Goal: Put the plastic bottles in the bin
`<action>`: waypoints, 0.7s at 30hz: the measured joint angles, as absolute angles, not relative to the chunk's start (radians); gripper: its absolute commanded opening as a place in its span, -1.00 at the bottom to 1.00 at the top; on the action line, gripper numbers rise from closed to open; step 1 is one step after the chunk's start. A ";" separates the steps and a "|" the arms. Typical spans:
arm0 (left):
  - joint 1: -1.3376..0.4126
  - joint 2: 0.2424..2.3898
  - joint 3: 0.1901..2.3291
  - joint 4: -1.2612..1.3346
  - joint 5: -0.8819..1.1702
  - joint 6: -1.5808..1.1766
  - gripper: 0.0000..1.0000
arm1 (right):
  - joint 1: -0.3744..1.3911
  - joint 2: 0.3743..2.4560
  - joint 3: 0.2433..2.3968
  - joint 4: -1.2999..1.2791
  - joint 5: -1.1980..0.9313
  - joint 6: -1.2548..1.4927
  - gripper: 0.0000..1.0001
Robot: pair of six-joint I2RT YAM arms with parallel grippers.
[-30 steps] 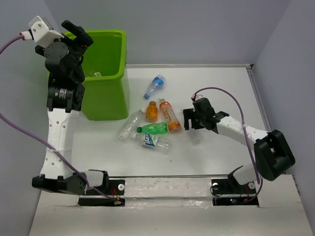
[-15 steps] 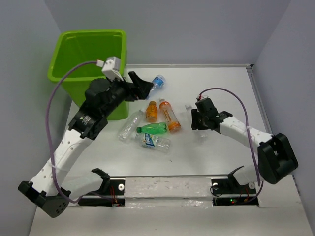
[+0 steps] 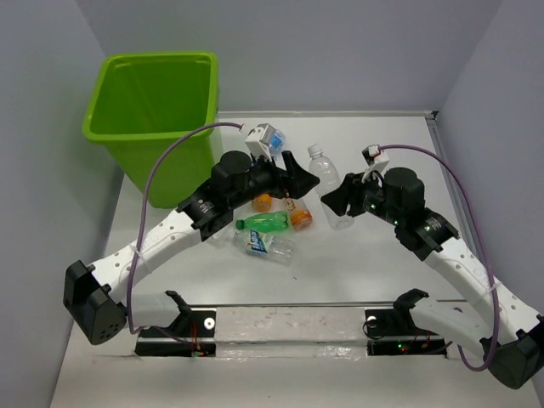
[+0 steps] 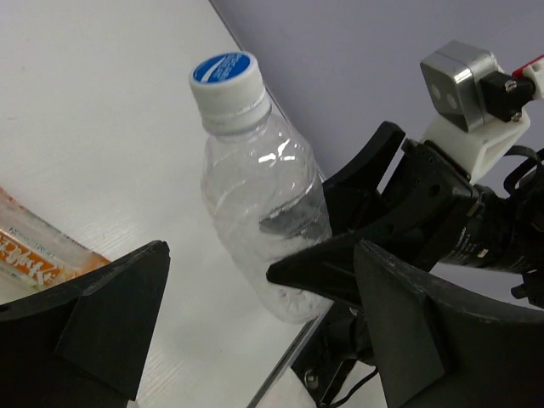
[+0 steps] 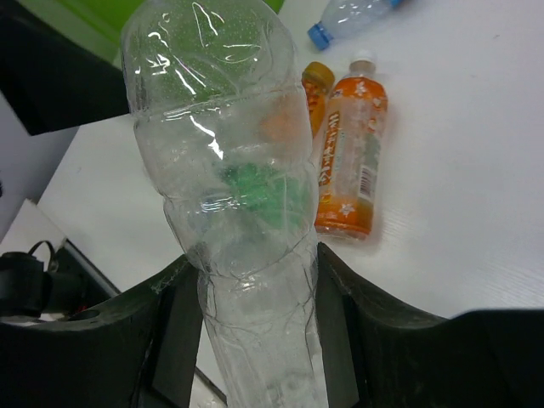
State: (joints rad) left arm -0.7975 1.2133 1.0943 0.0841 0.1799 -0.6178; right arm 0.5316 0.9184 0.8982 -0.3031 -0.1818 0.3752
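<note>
My right gripper (image 5: 255,323) is shut on a clear bottle (image 5: 225,170) and holds it off the table; from above the bottle (image 3: 325,174) stands roughly upright at my right gripper (image 3: 338,200). My left gripper (image 3: 306,177) is open just left of that bottle, and in its own view the bottle (image 4: 255,195) shows beyond its spread fingers (image 4: 110,323). On the table lie a green bottle (image 3: 268,223), two orange bottles (image 3: 299,217) (image 3: 263,201), a clear labelled one (image 3: 270,246) and a blue-capped one (image 5: 348,17). The lime-green bin (image 3: 153,102) stands at the far left.
The left arm is held up across the table, over part of the bottle pile. A raised lip (image 3: 442,170) runs along the table's right edge, with grey walls behind and at both sides. The arm bases sit on the near rail (image 3: 289,327).
The left arm has swung from over the bin down to the table's middle. The right gripper has shut on the clear bottle and lifted it upright.
</note>
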 measured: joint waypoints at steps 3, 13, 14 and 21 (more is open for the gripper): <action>-0.799 1.260 1.094 0.151 0.183 -0.622 0.98 | 0.532 0.919 0.879 -0.281 -0.263 0.386 -0.18; -0.809 1.388 1.096 0.239 0.179 -0.628 -0.38 | 0.538 0.926 0.820 -0.236 -0.400 0.412 0.32; -0.810 1.389 1.096 0.236 0.176 -0.630 -0.45 | 0.538 0.926 0.818 -0.233 -0.400 0.414 0.46; -0.779 1.312 1.137 0.138 0.083 -0.588 -0.54 | 0.538 0.899 0.808 -0.195 -0.423 0.410 0.91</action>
State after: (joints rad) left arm -0.7788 1.3117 1.1366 0.1383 0.0834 -0.5880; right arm 0.5385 0.8986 0.8078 -0.1947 -0.4229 0.4095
